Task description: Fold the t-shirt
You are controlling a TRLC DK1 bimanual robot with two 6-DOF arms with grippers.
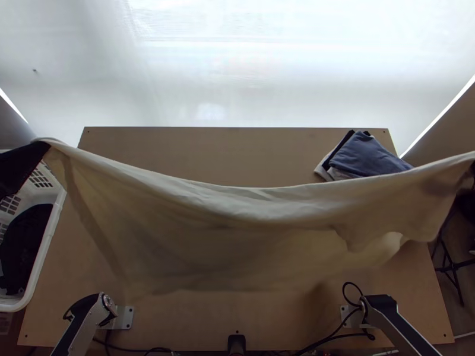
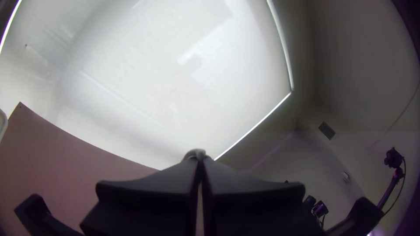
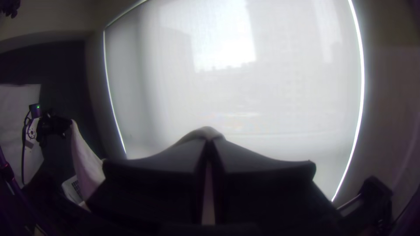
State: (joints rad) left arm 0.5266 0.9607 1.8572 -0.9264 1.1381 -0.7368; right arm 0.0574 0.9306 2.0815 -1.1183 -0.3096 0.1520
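Above the wooden table (image 1: 196, 317), the light t-shirt (image 1: 249, 207) is hanging stretched between the two grippers, its upper edge sagging in the middle and its body drooping toward the near side; whether its lower edge is touching the tabletop, I cannot tell. At one end, the left gripper (image 1: 43, 146) is pinching a bit of the shirt's edge, its jaws pressing together with a small tuft of cloth poking out at the tips. At the other end, the right gripper (image 1: 472, 172) is clamping the opposite end of that edge in the same way, fabric bulging between its closed tips. A small flap is dangling from the shirt near the right gripper.

The left arm (image 1: 83, 326) is holding its gripper out past the table's left side, above the white basket (image 1: 44, 258), where dark cloth (image 1: 24, 243) is lying. The right arm (image 1: 401, 329) is keeping its gripper beyond the table's right side. Both wrists are facing the bright window covering (image 1: 208, 89). Near the far right corner, a pile of folded clothes (image 1: 365, 155) is resting on the table.
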